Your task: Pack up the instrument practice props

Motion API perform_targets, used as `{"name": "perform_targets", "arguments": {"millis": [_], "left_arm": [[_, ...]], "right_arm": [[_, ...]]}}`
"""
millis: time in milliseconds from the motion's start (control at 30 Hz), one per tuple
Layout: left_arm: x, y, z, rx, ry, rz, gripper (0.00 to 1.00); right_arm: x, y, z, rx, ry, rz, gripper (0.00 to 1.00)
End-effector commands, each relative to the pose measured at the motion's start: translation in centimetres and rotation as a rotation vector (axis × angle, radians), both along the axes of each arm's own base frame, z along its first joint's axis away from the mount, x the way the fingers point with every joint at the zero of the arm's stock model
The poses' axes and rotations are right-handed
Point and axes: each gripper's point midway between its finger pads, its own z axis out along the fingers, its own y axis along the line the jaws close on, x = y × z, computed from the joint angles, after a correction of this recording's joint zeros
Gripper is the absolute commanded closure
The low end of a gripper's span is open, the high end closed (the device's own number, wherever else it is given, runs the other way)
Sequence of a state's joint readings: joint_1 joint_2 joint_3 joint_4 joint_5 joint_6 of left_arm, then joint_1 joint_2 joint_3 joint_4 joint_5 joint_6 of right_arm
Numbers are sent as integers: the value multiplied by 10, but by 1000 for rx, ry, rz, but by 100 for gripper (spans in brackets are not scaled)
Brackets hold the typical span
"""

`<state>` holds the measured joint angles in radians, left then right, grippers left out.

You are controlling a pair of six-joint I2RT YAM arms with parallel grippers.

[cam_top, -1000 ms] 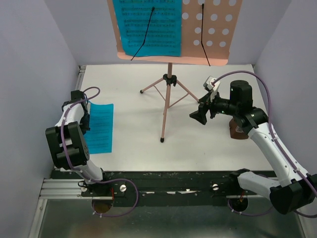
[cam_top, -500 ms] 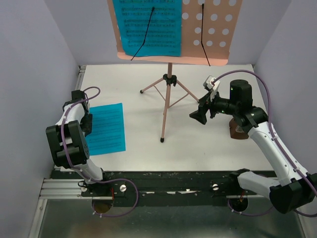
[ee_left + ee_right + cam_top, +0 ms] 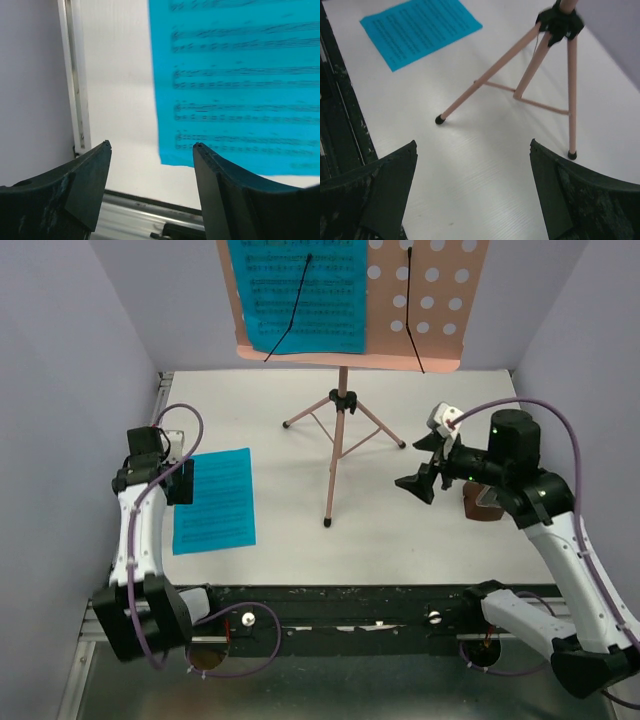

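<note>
Now the left gripper (image 3: 151, 145) stands with jaws apart and nothing between them; a second ago it was shut on the loose sheet. That sheet (image 3: 213, 500) has gone from a narrow, part-lifted strip to lying flat on the table (image 3: 400, 540), left side, with nearly all of it showing beside the fingertips. The arm has risen a little.

Reading: this sheet is set down and released, one prop dealt with. No box or case shows, so where things finally go I cannot tell.

Left to do: a second sheet (image 3: 300, 290) sits on the stand (image 3: 336, 455) desk, under a black wire. The metronome (image 3: 480, 505) is at the right, half hidden behind the right arm.

Right gripper (image 3: 418, 465) is wide open and empty, near the tripod legs.

In the way: the legs spread mid-table between the arms, and the wire lies over the upper sheet.
</note>
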<state>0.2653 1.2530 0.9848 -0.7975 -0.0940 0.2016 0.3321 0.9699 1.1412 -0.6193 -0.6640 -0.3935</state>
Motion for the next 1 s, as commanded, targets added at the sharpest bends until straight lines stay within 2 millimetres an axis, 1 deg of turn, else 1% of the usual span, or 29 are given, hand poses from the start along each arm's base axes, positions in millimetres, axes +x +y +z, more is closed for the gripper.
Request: {"name": "perform_targets", "arguments": {"millis": [0,33,67,133,167,200,233,300,367,433,467,567,667,733,767,800,833,900,967], "left_arm": [[8,-74,98,-168,-444,-345,21],[11,-88,126,-184,-553,-422,19],[15,-99,159,-178,-679,-488,15],[26,-110,221,-166,-892,-543,7],[32,-116,241,-184,-941,-566,7],[38,-123,260,-218,-965,-597,7],[44,-131,272,-271,-962,-627,7],[49,-147,304,-361,-979,-702,6],[52,-159,326,-435,-1013,-752,3],[58,-164,342,-491,-1068,-762,1],[59,-167,350,-504,-1093,-785,1],[63,-179,359,-558,-1108,-856,1],[71,-189,361,-603,-1109,-898,1],[79,-194,364,-611,-1132,-906,1],[83,-197,365,-614,-1141,-914,1],[86,-201,366,-621,-1142,-929,1],[88,-206,367,-635,-1136,-944,1],[93,-211,370,-653,-1147,-963,1],[100,-215,369,-675,-1146,-959,1]], "right_arm": [[-37,-1,67,38,-132,97,0],[-39,1,81,52,-152,114,0],[-42,5,98,74,-173,142,0],[-38,14,122,109,-205,194,0],[-31,20,132,127,-216,210,0],[-25,24,146,149,-245,216,0],[-17,29,159,174,-272,218,0],[-7,39,186,216,-358,233,0],[1,50,210,252,-455,246,0],[7,64,228,285,-533,262,0],[12,72,233,299,-554,269,0],[20,94,249,366,-564,282,0],[27,113,259,446,-508,287,0],[33,124,261,484,-481,276,0],[34,130,256,486,-455,280,0],[33,133,260,501,-477,290,0],[33,137,257,502,-467,298,0],[32,141,252,499,-453,306,0],[35,143,246,495,-435,293,0]]}}
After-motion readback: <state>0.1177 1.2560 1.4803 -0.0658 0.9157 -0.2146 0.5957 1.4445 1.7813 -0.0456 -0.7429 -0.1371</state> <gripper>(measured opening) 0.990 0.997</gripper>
